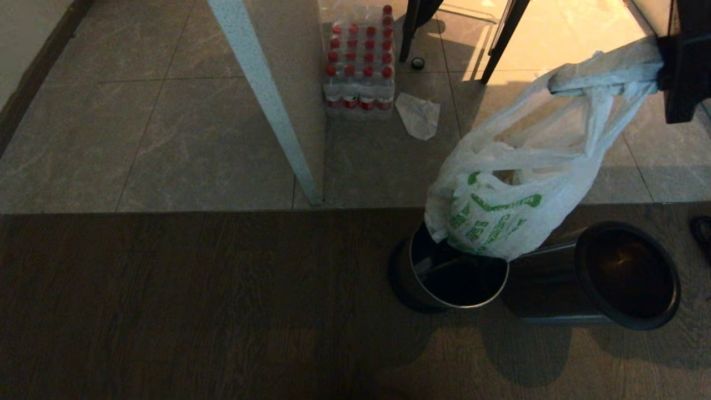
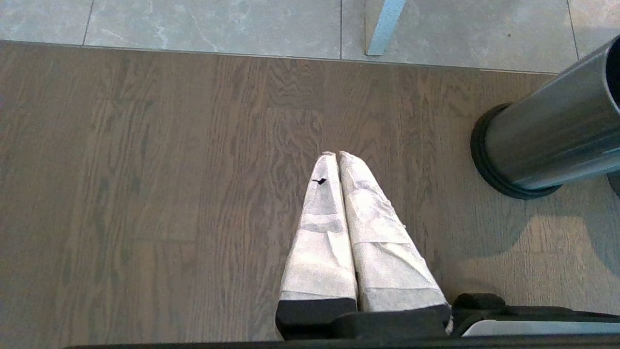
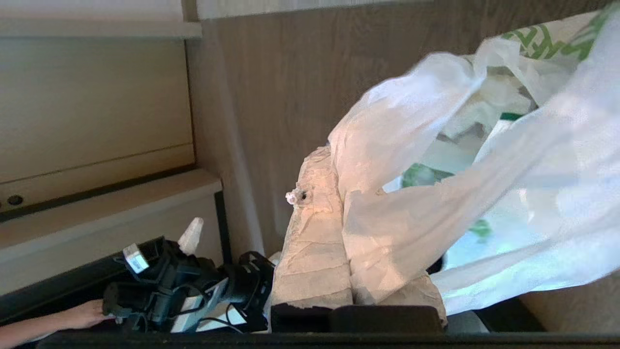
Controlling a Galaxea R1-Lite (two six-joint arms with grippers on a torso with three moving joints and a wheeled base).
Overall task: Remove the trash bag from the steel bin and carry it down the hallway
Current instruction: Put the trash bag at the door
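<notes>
Clamped on the bunched loop handles of the trash bag (image 1: 502, 208), the right gripper (image 1: 658, 69) sat at the upper right edge of the head view, its paper-wrapped fingers (image 3: 315, 232) pressed together around the plastic. From there the bag hung clear in the air, its bottom just over the rim of an upright steel bin (image 1: 450, 275), whether touching it could not be told. Through its open mouth crumpled pale waste showed inside, and green print covered its lower panels.

Beneath it, the upright bin stood on the dark wood floor (image 1: 194, 311) with a dark interior, nothing visible in it. Just beside it on the right, a second steel bin (image 1: 611, 275) stood upright, black rim toward the camera, its inside also dark.

Farther back on the beige tiles, a shrink-wrapped pack of red-capped water bottles (image 1: 360, 64) stood beside a white speckled table leg (image 1: 266, 100). Near the pack lay a flat whitish plastic bag (image 1: 417, 115).

Parked low over the wood floor, the left gripper (image 2: 337, 154) held nothing, its wrapped fingers shut tip to tip.

A person's hand (image 3: 82, 315) showed in the right wrist view.
</notes>
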